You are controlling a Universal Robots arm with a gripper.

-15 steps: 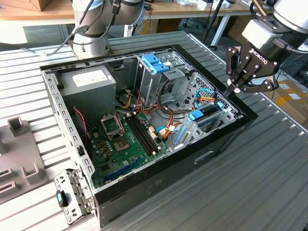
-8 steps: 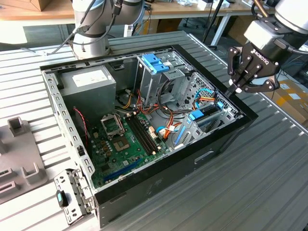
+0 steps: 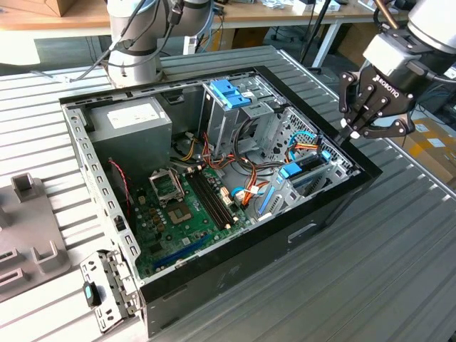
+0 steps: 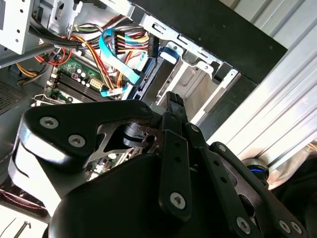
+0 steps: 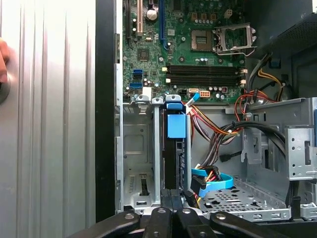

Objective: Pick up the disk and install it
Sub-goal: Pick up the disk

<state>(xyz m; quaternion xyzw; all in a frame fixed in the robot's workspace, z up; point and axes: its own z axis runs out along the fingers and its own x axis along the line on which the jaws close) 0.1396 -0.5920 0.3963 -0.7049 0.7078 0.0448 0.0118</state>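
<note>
Exterior view: gripper [image 3: 348, 132], pressed together, hangs near the slotted disk [image 3: 293, 169]; a skewed push might jam it.

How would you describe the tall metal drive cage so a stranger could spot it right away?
Start at the open black computer case lying on the ribbed table. At its far side, to the exterior view's right of the grey power supply box, stands the tall metal cage. It alone carries a broad blue plastic piece on top.
</note>
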